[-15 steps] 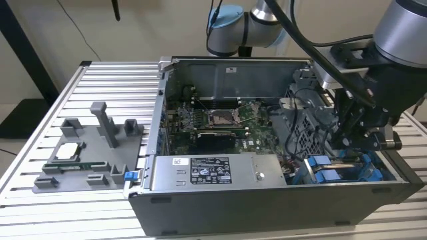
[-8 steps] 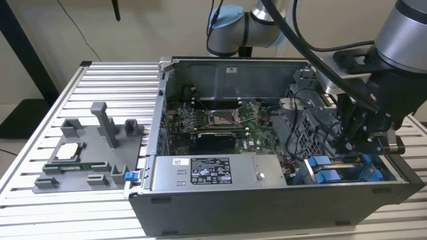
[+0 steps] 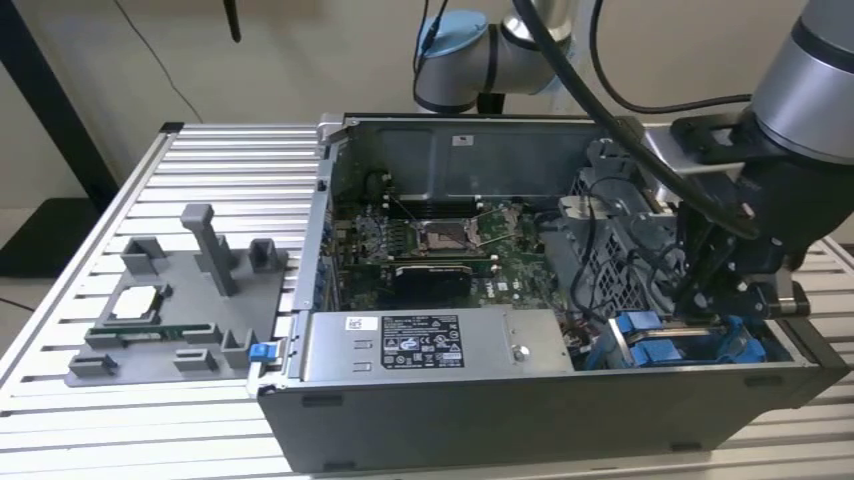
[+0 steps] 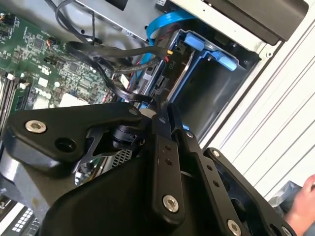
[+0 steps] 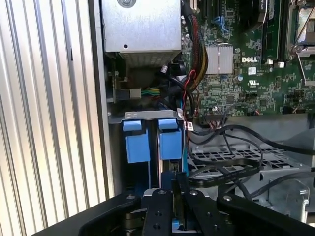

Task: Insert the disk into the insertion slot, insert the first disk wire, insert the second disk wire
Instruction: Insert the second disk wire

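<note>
My gripper (image 3: pixel 731 305) reaches down into the open computer case at the exterior view's right. In both wrist views its black fingers (image 5: pixel 165 206) are drawn close together, and a black disk wire connector (image 4: pixel 161 82) sits at their tips. That connector rests against the end of the blue carrier frame of the disk (image 5: pixel 172 143), which is seated in the grey metal insertion slot (image 5: pixel 147 116). Beside it sits another blue-tabbed carrier (image 5: pixel 137 146). The disk's silver face is hidden. Loose black cables (image 5: pixel 231 164) loop close to my fingers.
The silver power supply box (image 3: pixel 427 345) and the green motherboard (image 3: pixel 427 240) fill the rest of the case. A grey fixture (image 3: pixel 174 300) with small parts stands on the slatted table (image 3: pixel 147 420) at the exterior view's left. A person's hand (image 4: pixel 304 196) is near the case edge.
</note>
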